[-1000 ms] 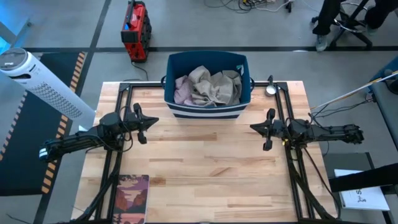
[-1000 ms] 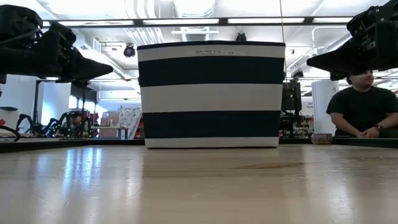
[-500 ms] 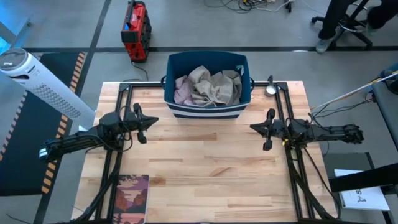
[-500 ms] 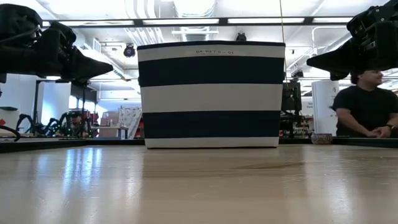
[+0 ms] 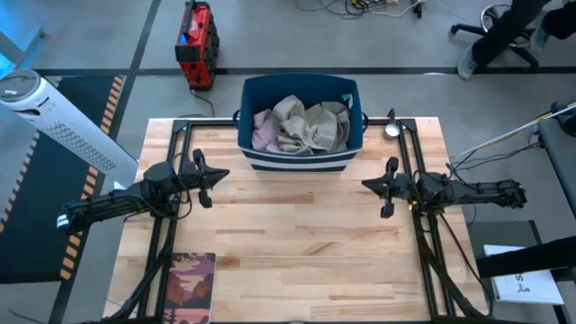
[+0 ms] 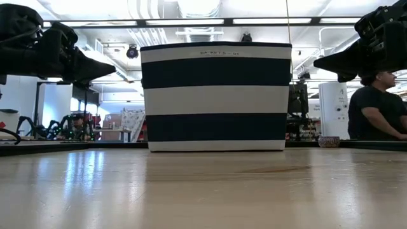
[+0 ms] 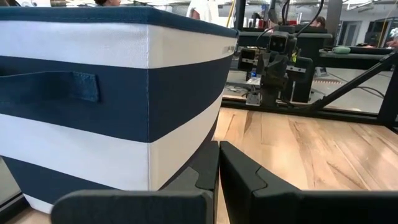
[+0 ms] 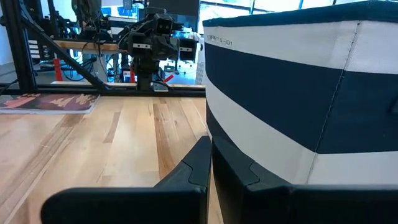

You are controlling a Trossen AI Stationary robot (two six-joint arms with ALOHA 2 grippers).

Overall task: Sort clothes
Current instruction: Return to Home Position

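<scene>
Only the person (image 6: 376, 105) beyond the table has shifted; the left gripper (image 5: 216, 177) and right gripper (image 5: 369, 185), fingers pressed together, flank the striped bin (image 5: 247, 101) holding the clothes (image 5: 301, 126), with a book (image 5: 189, 286) by the left arm.

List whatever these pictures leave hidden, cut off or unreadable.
Clothes under the top beige and lilac-pink garments: high view, covered by that layer; low view, the wall of the navy-and-white striped fabric bin hides them all.
Small printed label on the bin: low view, too small to read.
Flat reddish-brown book: high view, cut by the bottom edge.
Person: low view, cut by the right edge.
</scene>
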